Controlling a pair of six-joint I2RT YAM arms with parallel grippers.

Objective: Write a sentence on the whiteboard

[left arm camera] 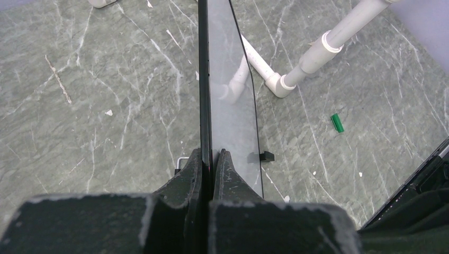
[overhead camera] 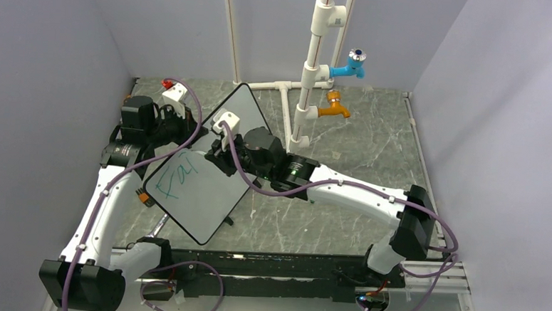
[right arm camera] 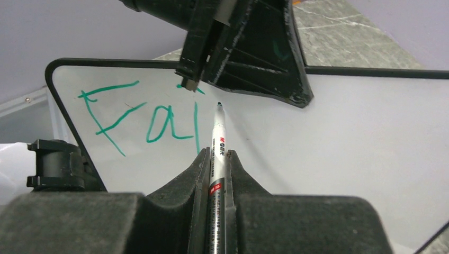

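Jaws, left: shut tight on the thin black rim of the flat white rounded-corner whiteboard [left arm camera: 230, 106], one finger on each face. The board stands tilted on edge over the grey marbled desk [left arm camera: 95, 106]. Whether its low corner rests on the desk cannot be told.

Jaws, right: clamped along the silver barrel of a green-ink marker [right arm camera: 217, 159]. The tip points away from them at the board face; touching or just off, cannot tell.

Task item: green handwritten sentence [right arm camera: 140, 119], reading "Fai" so far. It lies just left of the marker tip, ahead of the right jaws. A green dot sits just below the left jaws, partly hidden by them.

Sundries: small green cylinder [left arm camera: 337, 123], probably the marker's cap, on the desk well to the right of the left jaws. White plastic pipe frame [left arm camera: 317, 58] lies beyond them.

Hazards, as judged:
- Board pivot. The left jaws pinch only a narrow strip of rim, so pen pressure well away from them could swing or slide the board and distort the letters.
- Collision. The left jaws hang just above the writing line, so a tall stroke could drive the tip into them.
- Marker creep. The smooth barrel could slide back between the right jaws under pressure, giving faint or broken strokes.
- Crowding. Most of the sentence is unwritten, and large letters could run out of board.
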